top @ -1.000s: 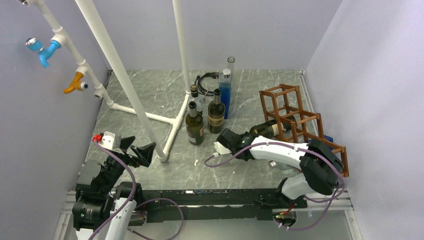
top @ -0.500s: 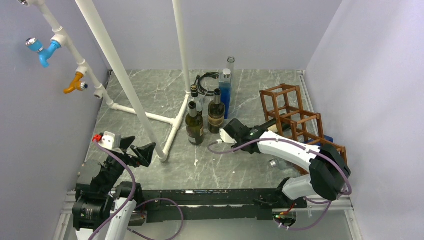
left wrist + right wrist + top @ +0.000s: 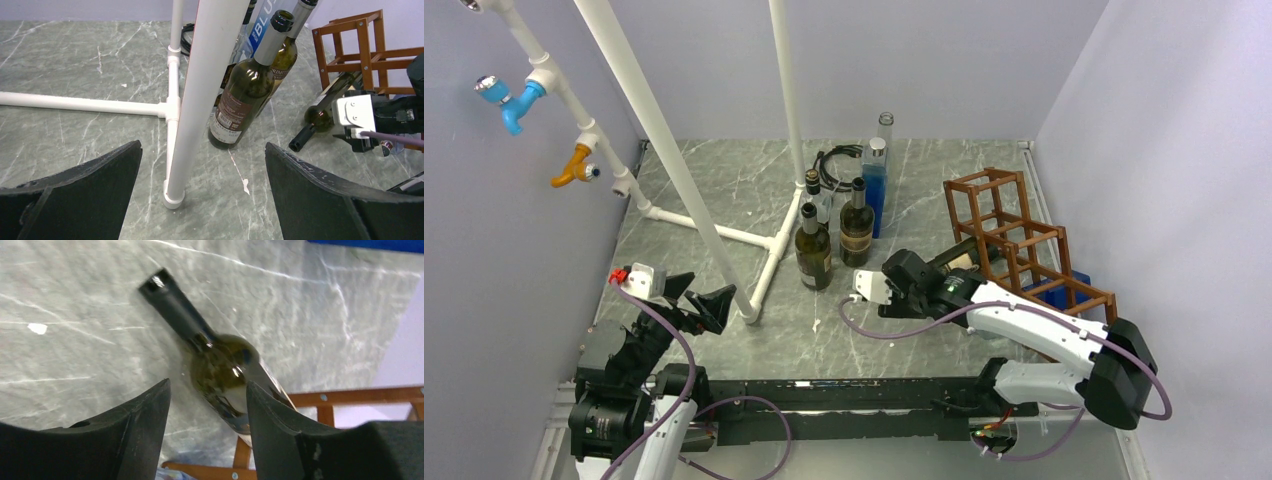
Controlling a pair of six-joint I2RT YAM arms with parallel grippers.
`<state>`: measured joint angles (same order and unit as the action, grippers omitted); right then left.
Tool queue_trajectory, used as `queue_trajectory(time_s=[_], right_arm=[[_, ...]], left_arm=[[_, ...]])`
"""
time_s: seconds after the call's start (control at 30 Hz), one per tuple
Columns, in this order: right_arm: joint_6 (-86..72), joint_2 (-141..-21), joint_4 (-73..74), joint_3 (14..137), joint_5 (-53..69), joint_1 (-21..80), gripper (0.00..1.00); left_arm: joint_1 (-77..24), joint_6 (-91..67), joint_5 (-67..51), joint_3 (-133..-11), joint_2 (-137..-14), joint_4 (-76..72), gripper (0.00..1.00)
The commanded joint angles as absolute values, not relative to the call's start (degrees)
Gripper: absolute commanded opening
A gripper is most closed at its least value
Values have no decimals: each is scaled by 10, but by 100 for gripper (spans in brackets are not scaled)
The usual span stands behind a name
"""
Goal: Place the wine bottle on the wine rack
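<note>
A dark green wine bottle [image 3: 957, 262] lies tilted, its body inside a low cell of the reddish-brown wine rack [image 3: 1014, 240] and its neck sticking out toward the left over the table. It also shows in the left wrist view [image 3: 320, 112] and the right wrist view [image 3: 220, 365]. My right gripper [image 3: 922, 288] hovers at the bottle's shoulder, open [image 3: 207, 385], with table showing between the left finger and the glass. My left gripper [image 3: 696, 303] is open and empty [image 3: 202, 150] near the pipe foot at the near left.
Two upright wine bottles [image 3: 814, 250] [image 3: 856, 225] and a tall blue bottle [image 3: 874, 180] stand at mid-table. A white pipe frame [image 3: 724, 235] crosses the left half. Black cables [image 3: 829, 160] lie at the back. A blue object [image 3: 1064, 285] lies behind the rack.
My right arm's elbow has swung out to the right and the gripper has shifted a little toward the near edge of the table. The bottle stays in the rack. The left arm has not moved.
</note>
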<state>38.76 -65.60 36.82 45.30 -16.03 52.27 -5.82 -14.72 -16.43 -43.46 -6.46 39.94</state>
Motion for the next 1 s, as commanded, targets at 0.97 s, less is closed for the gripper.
queue_trajectory(time_s=[0.97], right_arm=[[515, -907, 317, 537, -51, 521, 54]], left_arm=[[-60, -151, -161, -437, -67, 382, 99]])
